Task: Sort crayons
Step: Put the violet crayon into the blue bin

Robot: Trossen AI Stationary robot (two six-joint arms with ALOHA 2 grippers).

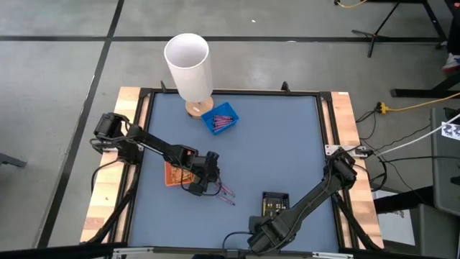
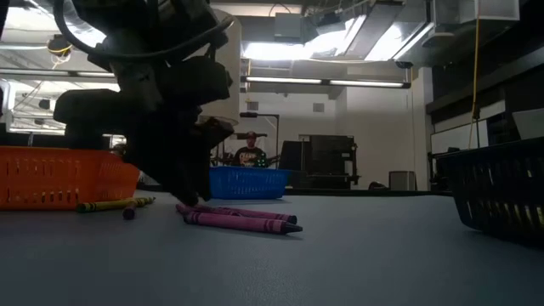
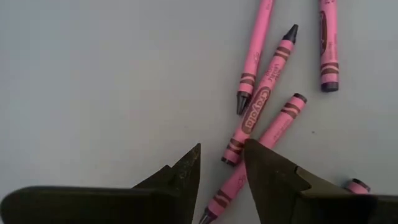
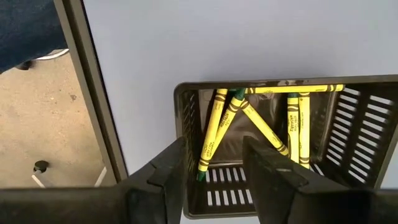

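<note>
Grey tabletop: left tool (image 3: 221, 165) (parted, empty) poised over pink crayons (image 3: 255, 115); right tool (image 4: 214, 165) open above yellow crayons (image 4: 214, 127).

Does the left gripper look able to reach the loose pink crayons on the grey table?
Probably yes: the left gripper hangs open right over the pink crayons, nothing between them.

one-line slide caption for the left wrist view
Open left gripper poised over loose pink crayons scattered on the grey table.
</note>
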